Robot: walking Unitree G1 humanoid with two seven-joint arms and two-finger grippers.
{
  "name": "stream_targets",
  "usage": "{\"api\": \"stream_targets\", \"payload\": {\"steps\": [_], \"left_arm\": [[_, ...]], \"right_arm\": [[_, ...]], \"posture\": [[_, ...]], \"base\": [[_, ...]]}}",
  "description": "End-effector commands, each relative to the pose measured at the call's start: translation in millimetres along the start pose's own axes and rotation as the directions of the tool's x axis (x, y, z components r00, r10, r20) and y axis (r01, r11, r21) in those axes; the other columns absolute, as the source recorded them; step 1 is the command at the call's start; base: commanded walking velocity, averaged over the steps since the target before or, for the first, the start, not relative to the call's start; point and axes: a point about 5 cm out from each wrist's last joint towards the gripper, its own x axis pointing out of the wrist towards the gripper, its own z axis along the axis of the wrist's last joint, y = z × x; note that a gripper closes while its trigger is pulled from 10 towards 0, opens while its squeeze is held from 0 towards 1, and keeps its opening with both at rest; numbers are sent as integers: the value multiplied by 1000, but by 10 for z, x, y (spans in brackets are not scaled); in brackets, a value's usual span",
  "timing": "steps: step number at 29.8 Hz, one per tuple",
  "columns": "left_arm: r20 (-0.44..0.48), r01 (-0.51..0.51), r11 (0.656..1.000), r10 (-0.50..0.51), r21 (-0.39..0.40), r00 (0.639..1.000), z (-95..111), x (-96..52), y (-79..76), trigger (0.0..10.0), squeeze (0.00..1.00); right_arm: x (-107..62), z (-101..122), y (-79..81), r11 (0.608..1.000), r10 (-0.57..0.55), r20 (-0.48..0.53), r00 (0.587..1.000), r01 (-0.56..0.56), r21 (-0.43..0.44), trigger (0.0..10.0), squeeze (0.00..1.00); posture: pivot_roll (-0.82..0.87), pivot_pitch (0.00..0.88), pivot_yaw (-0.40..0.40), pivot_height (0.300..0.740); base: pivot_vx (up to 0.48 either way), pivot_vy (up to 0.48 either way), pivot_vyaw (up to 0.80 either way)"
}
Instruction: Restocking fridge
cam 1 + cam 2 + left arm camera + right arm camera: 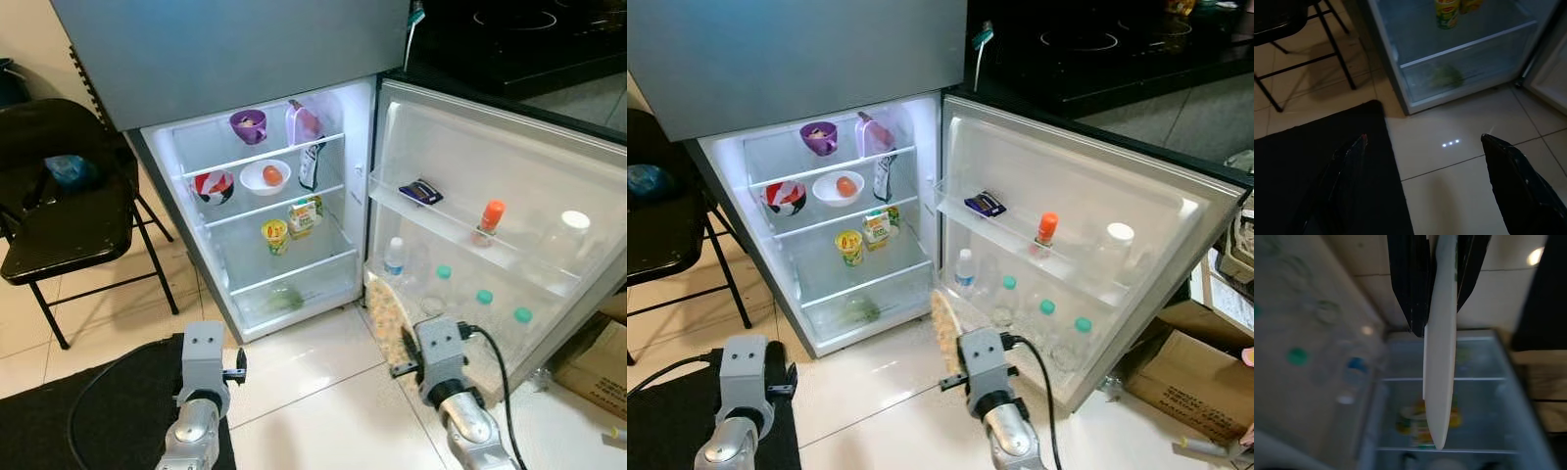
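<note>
Home kitchen: open fridge (284, 196) holding food, stovetop (519, 29) on dark counter, tiled floor (323, 392), folding chair (59, 206).

The right wrist view blurs the fridge shelves (1449, 382) and door bottles (1347, 382).

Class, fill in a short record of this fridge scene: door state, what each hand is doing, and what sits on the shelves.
fridge door: open
right hand: shut on a flat plate of food, held edge-up before the door
left hand: open, above black mat
top shelf: purple bowl
middle shelf: white bowl
lower shelf: yellow cup
</note>
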Motion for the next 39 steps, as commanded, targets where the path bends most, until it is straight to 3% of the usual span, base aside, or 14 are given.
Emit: {"api": "stream_targets", "payload": {"steps": [1,4,5,11,30,39], "left_arm": [[-43,-30,999,30,14,999,-94,-15,57,10000,0],[-47,-34,999,34,15,998,-108,-22,52,10000,0],[-48,-31,999,32,16,998,-120,-28,41,10000,0],[-50,-28,999,29,21,998,-131,-31,20,10000,0],[-43,-18,999,19,35,999,-126,-29,-10,10000,0],[-53,-18,999,20,37,998,-153,-51,-23,10000,0]], "right_arm": [[-36,-73,146,994,106,-37,994,-105,29,10000,0],[-116,-132,251,980,200,-51,978,-200,2,10000,0],[-208,-198,241,976,205,-73,976,-209,-54,10000,0],[-301,-299,120,985,151,-121,981,-160,-66,10000,0],[-323,-300,126,982,168,-129,977,-177,-67,10000,0],[-379,-308,272,943,288,-138,948,-306,-130,10000,0]], "posture": [[-63,95,49,737],[-64,95,50,737],[-64,95,48,737],[-70,96,47,737],[-67,93,51,737],[-70,90,51,737]], "base": [[428,0,0],[446,0,0],[446,0,0],[449,0,0],[440,0,0],[218,0,51]]}}
